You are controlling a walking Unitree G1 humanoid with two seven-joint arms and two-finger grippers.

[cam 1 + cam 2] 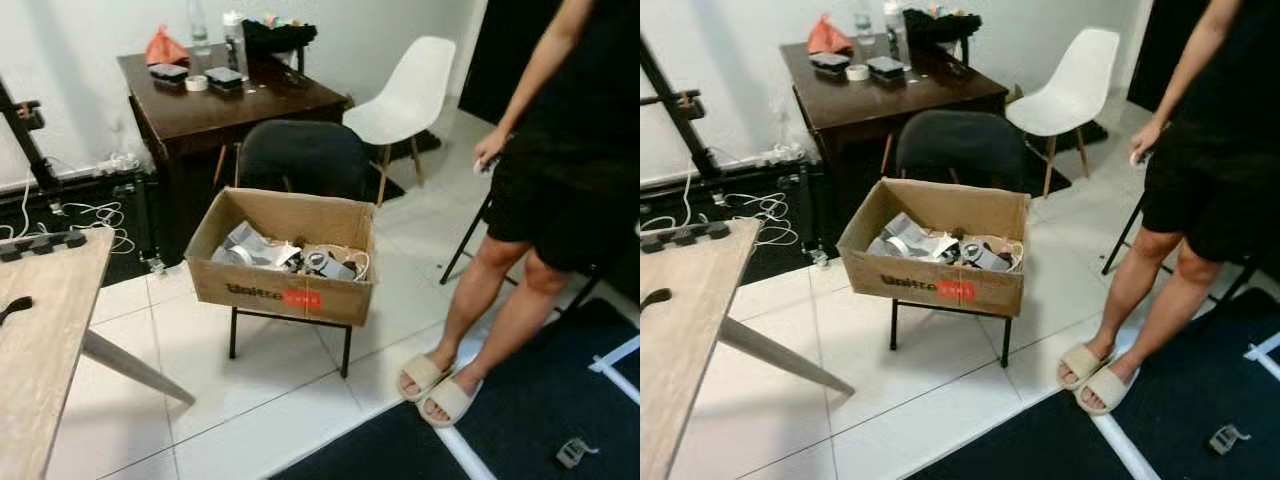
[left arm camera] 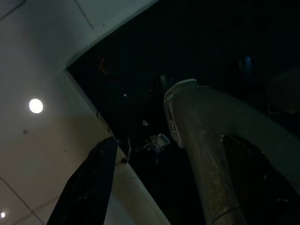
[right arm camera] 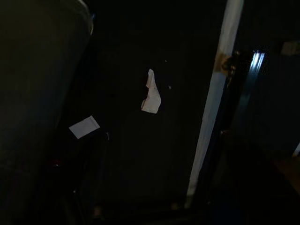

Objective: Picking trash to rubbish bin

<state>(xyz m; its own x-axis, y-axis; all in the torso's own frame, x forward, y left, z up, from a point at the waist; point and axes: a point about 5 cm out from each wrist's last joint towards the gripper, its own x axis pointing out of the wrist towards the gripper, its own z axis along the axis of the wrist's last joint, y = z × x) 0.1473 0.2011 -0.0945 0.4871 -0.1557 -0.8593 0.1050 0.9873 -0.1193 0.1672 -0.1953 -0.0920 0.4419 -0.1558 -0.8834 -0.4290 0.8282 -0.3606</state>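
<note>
Cardboard box [image 1: 285, 290] of trash [image 1: 290, 258] on chair, perhaps paper scraps [image 3: 151, 93] nearby.

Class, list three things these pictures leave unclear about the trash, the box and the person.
1. Cardboard box: its contents are a jumble too small to identify, head views.
2. Person: upper body cut off by the top edge.
3. White scraps: right wrist view too dark to tell what they are.

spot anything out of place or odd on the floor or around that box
The cardboard box of trash sits on a black chair, not on the floor. A small crumpled item lies loose on the dark mat near the person's feet. Two pale paper scraps lie on a dark floor in the right wrist view.
</note>
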